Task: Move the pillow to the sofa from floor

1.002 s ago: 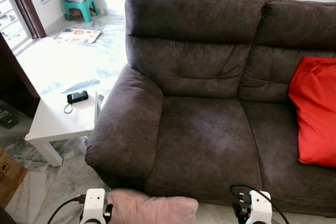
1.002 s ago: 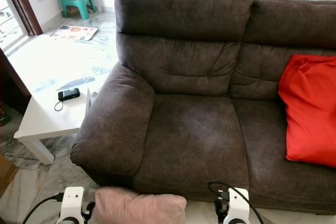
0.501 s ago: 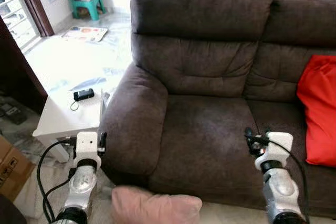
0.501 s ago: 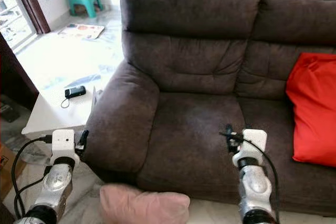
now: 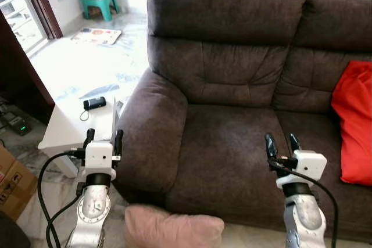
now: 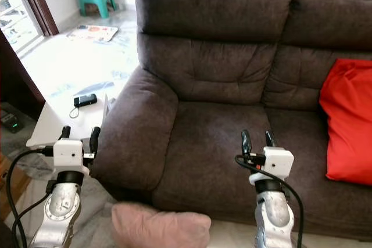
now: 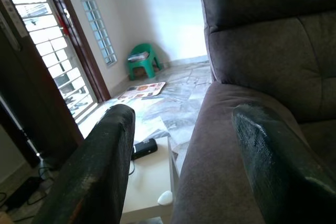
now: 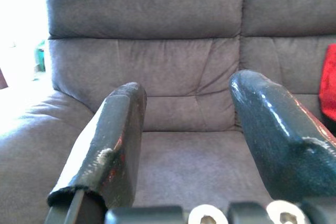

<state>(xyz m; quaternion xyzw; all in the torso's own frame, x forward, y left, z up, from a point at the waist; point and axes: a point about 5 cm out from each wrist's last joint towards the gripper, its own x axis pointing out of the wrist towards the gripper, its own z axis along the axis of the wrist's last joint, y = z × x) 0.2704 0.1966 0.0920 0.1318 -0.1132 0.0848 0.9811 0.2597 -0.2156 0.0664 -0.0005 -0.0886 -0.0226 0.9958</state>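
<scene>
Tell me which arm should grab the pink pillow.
Left, probably. The pink pillow lies on the floor nearer the open left gripper; the open right gripper is raised over the sofa seat.

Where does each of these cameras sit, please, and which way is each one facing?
Left eye view: head, looking down at the sofa; both raised arms, left gripper, right gripper, pink pillow on the floor.
Right eye view: same scene, slightly offset.
Left wrist view: along its open fingers past the armrest to the white table.
Right wrist view: along its open fingers at the backrest.
All share the sofa.
</scene>
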